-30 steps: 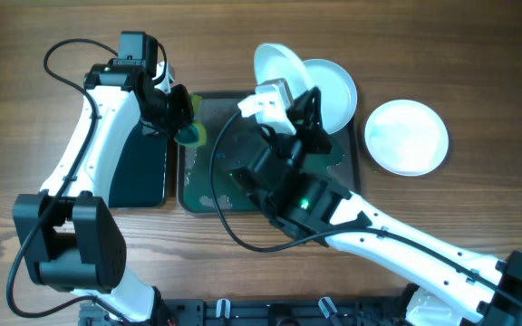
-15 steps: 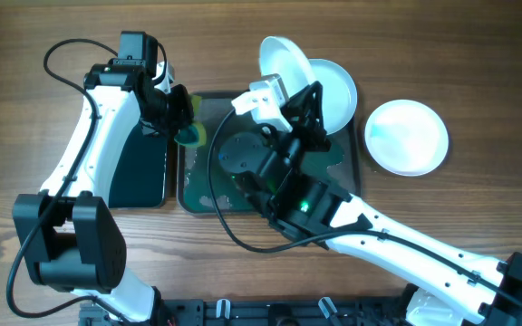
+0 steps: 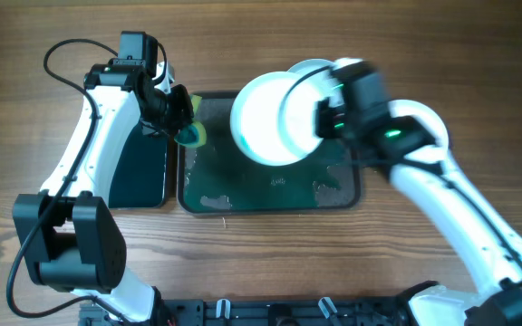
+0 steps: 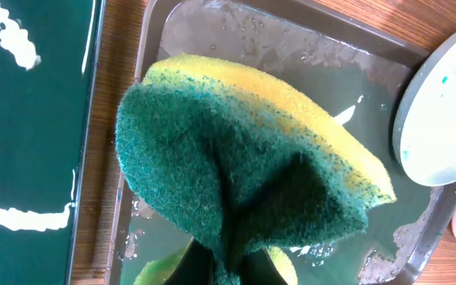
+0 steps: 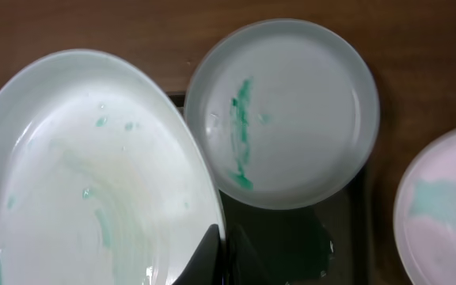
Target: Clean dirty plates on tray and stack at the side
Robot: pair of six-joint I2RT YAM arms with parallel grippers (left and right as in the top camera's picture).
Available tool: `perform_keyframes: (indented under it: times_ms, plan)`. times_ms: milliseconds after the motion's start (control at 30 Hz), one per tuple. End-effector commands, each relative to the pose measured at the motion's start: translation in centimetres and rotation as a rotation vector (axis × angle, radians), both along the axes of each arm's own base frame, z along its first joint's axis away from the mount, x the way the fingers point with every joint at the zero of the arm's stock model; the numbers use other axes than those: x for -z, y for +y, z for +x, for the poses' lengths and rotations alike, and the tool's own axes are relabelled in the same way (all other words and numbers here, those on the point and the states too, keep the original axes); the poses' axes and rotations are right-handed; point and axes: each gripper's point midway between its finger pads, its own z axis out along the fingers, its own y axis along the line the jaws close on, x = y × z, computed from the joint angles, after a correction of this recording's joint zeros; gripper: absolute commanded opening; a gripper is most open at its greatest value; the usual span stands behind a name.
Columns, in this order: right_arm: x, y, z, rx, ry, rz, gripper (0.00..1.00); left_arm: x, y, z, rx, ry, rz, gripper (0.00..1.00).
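My left gripper is shut on a yellow and green sponge, held over the tray's back left corner; the sponge fills the left wrist view. My right gripper is shut on the rim of a white plate and holds it above the dark tray. In the right wrist view this held plate shows green smears, with the jaws on its rim. A second plate with a green streak lies at the tray's back right.
A dark green mat lies left of the tray. A third plate sits on the wooden table right of the tray, hidden under my right arm in the overhead view. Water and suds lie on the tray floor.
My right arm has turned and come lower. The held plate moved from the tray's back edge to over the tray's middle. The left arm has not moved.
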Motion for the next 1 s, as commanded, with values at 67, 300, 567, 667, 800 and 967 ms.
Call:
perform_keyframes:
  times_ms: [67,300,567,667,800,967]
  plan:
    - [-0.1,-11.3,-1.1,0.309,0.141,0.143,0.04,-0.2,0.3,0.2,-0.015,-0.009,0.019,0.04]
    - [3.4,-24.7,-5.2,0.731,0.263,-0.120,0.04,-0.1,0.8,0.3,-0.023,-0.012,0.049,0.04]
    - [8.9,-26.7,-5.9,0.781,0.337,-0.225,0.04,-0.1,0.8,0.5,-0.023,-0.020,0.049,0.04]
    - [11.2,-27.1,-5.8,0.784,0.390,-0.258,0.04,-0.1,0.8,0.5,-0.023,-0.023,0.048,0.04]
    - [13.0,-25.5,-4.2,0.645,0.401,-0.199,0.27,-0.1,0.4,0.5,-0.013,-0.023,0.048,0.04]
    - [9.8,-23.4,-2.0,0.525,0.354,-0.091,0.38,-0.2,-0.8,0.5,0.018,-0.037,0.050,0.04]
